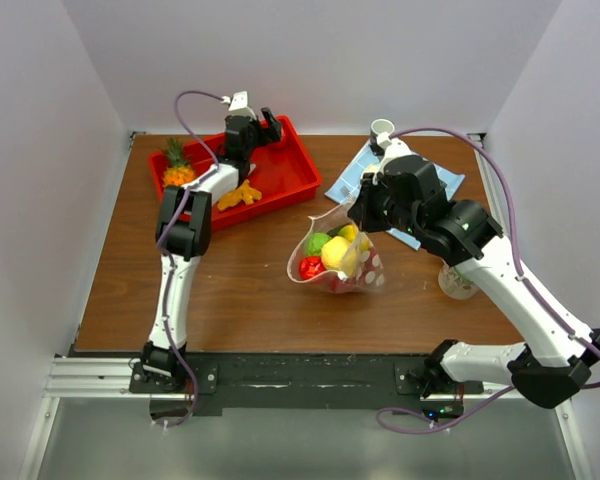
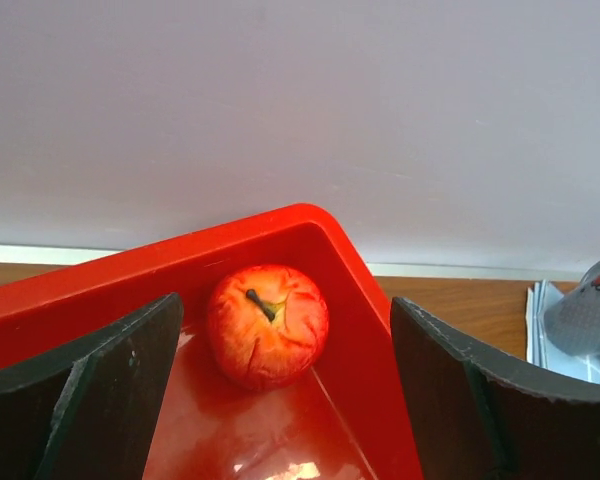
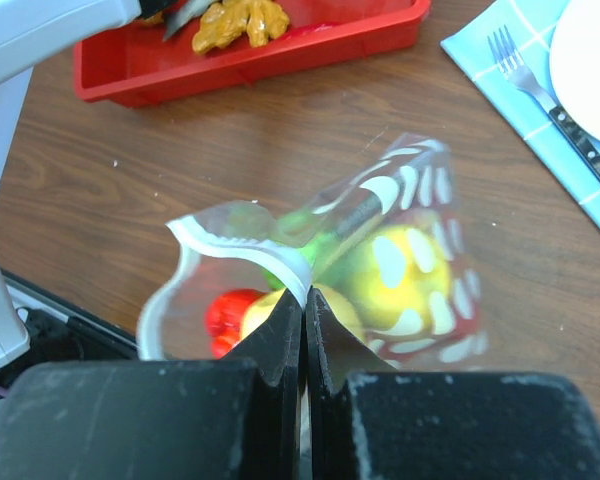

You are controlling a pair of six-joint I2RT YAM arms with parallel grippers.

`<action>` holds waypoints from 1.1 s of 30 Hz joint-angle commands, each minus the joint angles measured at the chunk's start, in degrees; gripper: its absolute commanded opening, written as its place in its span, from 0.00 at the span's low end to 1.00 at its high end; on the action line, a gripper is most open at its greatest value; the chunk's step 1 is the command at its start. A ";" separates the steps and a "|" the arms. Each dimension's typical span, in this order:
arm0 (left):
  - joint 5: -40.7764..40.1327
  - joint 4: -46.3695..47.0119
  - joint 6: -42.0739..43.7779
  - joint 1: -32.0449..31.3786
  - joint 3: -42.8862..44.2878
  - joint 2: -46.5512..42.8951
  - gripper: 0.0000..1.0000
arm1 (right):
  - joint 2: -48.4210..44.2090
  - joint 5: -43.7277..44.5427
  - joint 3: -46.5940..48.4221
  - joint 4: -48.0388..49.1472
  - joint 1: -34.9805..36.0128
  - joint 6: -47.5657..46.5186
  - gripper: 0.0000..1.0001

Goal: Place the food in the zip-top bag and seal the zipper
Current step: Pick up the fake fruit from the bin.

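Your left arm (image 1: 175, 270) is stretched way out toward the far left, wrist nearly level, left gripper (image 2: 290, 350) with jaws spread wide. Your right arm (image 1: 520, 290) elbows in toward the middle, right gripper (image 3: 305, 305) pinched tight on the zip-top bag (image 3: 420, 200) rim.

Corner walls of the red tray (image 2: 360, 300) hem the apple (image 2: 267, 325) behind; its front lies open

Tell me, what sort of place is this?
Likely a robot test booth, not a kitchen: plain white walls box in a wooden table, two arms are mounted on a metal rail, and the fruit looks plastic, like the toy apple.
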 commanded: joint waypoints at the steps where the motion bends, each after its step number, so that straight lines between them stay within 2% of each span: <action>1: 0.21 6.20 -4.84 0.31 6.52 4.27 0.89 | -1.99 -1.81 -0.41 4.43 0.08 -0.68 0.00; 6: 1.70 6.64 -6.70 0.13 9.87 7.80 0.84 | -1.55 -2.16 -0.41 4.52 0.08 -0.77 0.00; 14: 0.65 6.82 -7.14 -0.48 8.56 8.85 0.76 | -0.85 -3.30 -1.55 5.31 0.08 -1.38 0.00; 33: -1.46 5.68 -6.88 -1.53 10.67 13.07 0.71 | -0.59 -3.48 -1.38 6.01 0.08 -1.03 0.00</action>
